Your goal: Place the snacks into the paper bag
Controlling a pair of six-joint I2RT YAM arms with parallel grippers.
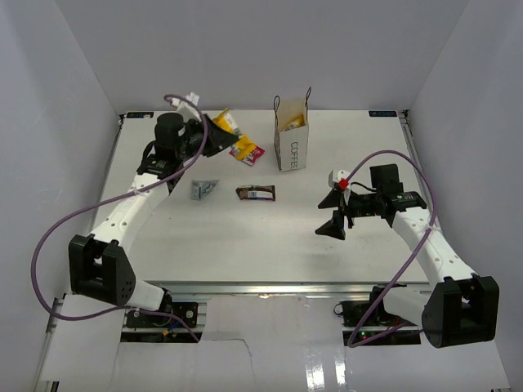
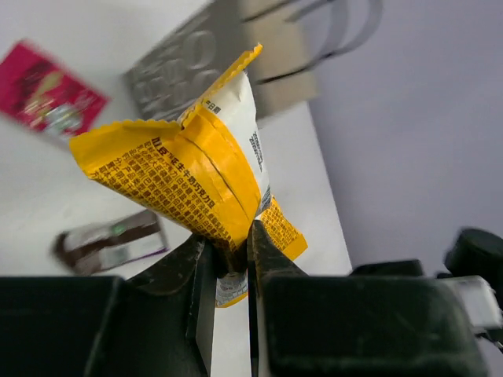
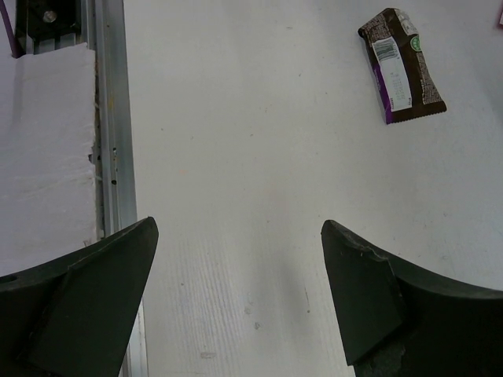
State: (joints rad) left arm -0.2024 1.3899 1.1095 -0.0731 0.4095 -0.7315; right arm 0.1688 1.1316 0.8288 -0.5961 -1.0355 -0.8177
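Top external, right tool (image 1: 335, 215): fingers spread, over the worktop (image 1: 245, 245).
Dark brown bar (image 1: 256, 193): flat, at its 9 o'clock.
Silver-grey packet (image 1: 203, 189): further out at 9 o'clock.
Left tool (image 1: 214, 137): pinching the yellow packet (image 1: 226, 122), lifted.
Paper bag (image 1: 292, 143): upright, at that packet's 3 o'clock.

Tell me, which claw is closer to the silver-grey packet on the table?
Left. The left gripper, holding a yellow packet, hovers just beyond the silver-grey packet; the right gripper sits open far to its right, past the brown bar.
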